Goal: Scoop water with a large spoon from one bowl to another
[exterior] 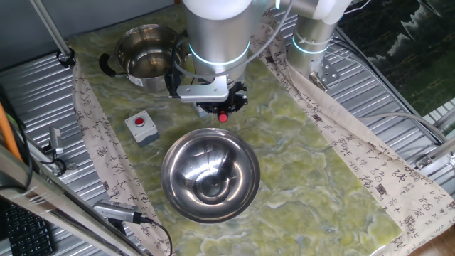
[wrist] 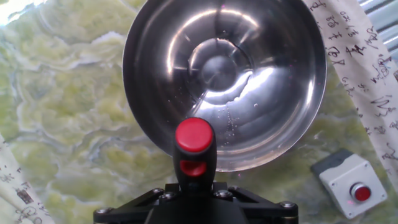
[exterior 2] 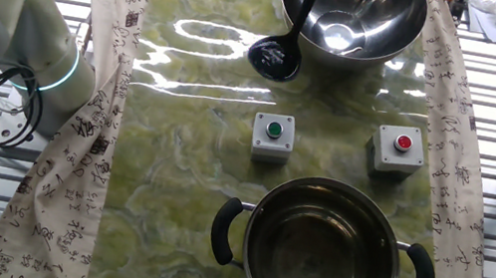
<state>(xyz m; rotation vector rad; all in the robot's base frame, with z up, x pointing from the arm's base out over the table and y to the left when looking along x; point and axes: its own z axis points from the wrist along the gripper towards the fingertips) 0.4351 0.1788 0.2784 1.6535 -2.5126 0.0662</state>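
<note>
Tool (wrist: 194,186) clamped on large spoon (wrist: 194,149) by its red-tipped handle end, held over near rim of wide shiny bowl (wrist: 155,74) with water droplets (wrist: 233,118) inside, black-handled pot (exterior: 146,57) well apart on green tabletop (exterior: 313,142), 1 red-button box (exterior: 141,126) between them.

- the wide bowl (exterior: 210,176) fills the cloth's middle, with open cloth (exterior: 320,178) on its far side from the red-button box (exterior: 141,126).
- that box stands between bowl and pot (exterior: 146,57), narrowing the gap.
- the green-button box (exterior 2: 273,133) sits beside it.
- spoon (exterior 2: 281,52) hangs clear of the bowl's rim.
</note>
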